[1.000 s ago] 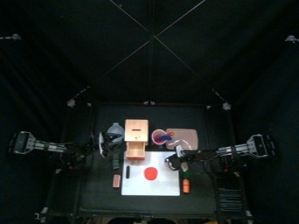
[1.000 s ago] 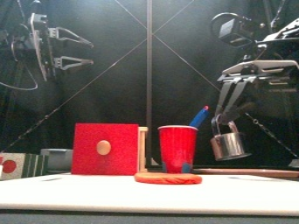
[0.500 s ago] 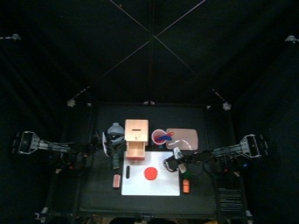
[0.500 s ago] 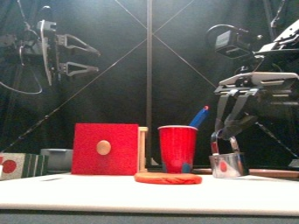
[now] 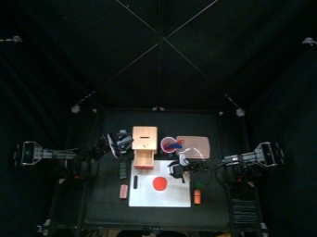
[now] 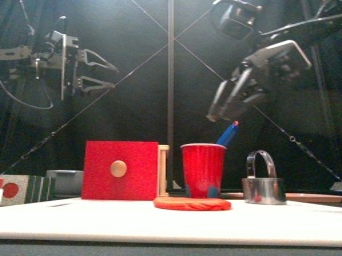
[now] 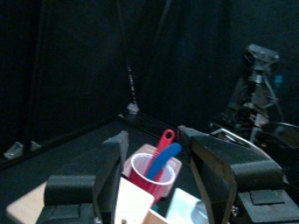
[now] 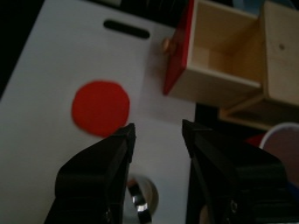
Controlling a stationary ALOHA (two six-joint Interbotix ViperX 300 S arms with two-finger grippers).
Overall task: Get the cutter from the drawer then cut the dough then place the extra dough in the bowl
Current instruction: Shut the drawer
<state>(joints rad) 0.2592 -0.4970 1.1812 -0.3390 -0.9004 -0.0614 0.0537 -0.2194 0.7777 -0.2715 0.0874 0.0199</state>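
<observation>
The black table (image 5: 96, 209) bears a white cutting board (image 5: 143, 196), wooden box (image 5: 146, 141) and pink tray (image 5: 199, 145).

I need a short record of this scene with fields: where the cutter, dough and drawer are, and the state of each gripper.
cutter: upright on the white board, right of the dough, not held
dough: whole red disc, no cut seen
drawer: pulled open
right gripper: open, raised above the cutter
left gripper: open, high at left
</observation>
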